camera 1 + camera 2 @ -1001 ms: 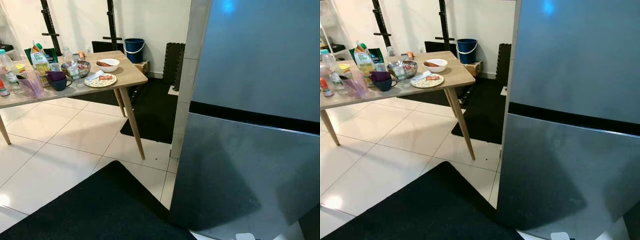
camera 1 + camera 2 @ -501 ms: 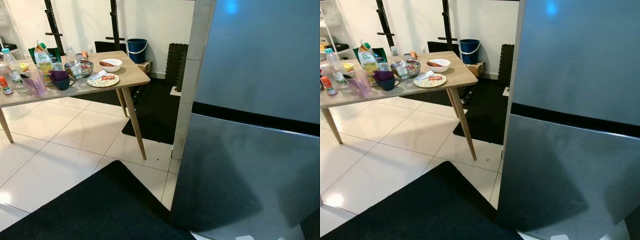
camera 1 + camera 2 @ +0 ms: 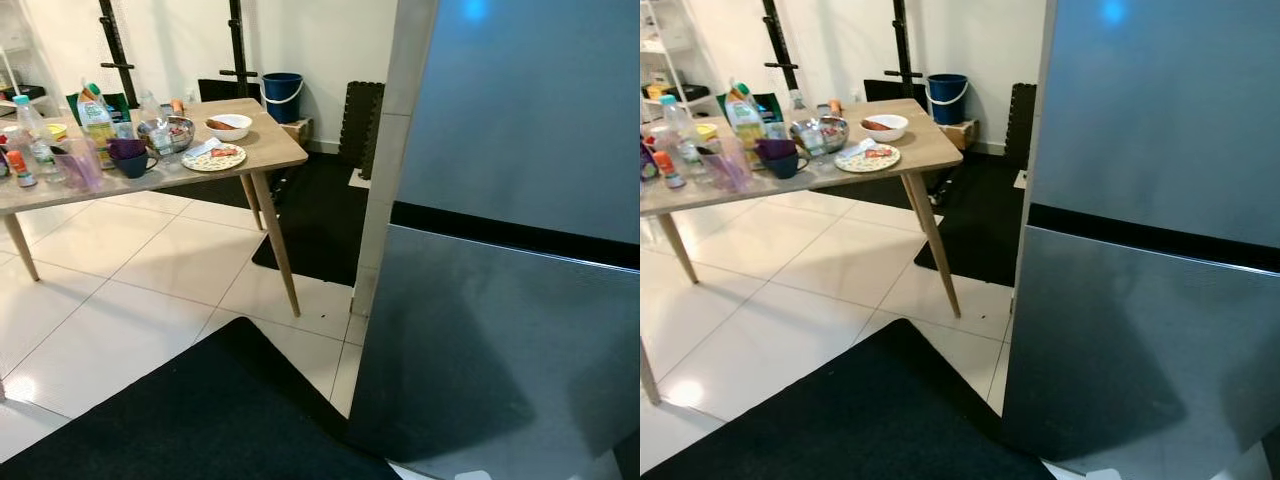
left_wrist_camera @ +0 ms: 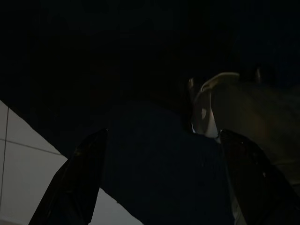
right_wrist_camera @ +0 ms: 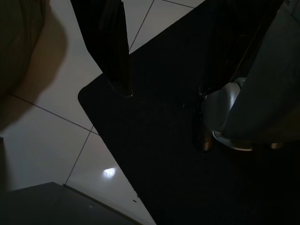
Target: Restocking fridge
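The grey steel fridge (image 3: 500, 330) stands shut on the right, with a black band between its upper door (image 3: 530, 110) and lower door. At the left, a wooden table (image 3: 270, 150) carries a juice carton (image 3: 97, 115), a water bottle (image 3: 30, 125), a purple cup (image 3: 80, 165), a dark mug (image 3: 130, 160), a metal bowl (image 3: 168, 133), a white bowl (image 3: 230, 125) and a patterned plate (image 3: 214, 157). My left gripper (image 4: 164, 187) hangs open and empty in the dark above the floor. My right gripper (image 5: 164, 89) also hangs open over the mat.
A black mat (image 3: 200, 410) lies on the white tiles in front of the fridge. Another dark mat (image 3: 310, 220) lies beyond the table leg. A blue bucket (image 3: 282, 95) and a black rack stand by the back wall. My foot (image 5: 225, 117) rests on the mat.
The whole picture has slid a little to the right, so the camera has turned left. More of the table's left end shows. Nothing on the table has moved.
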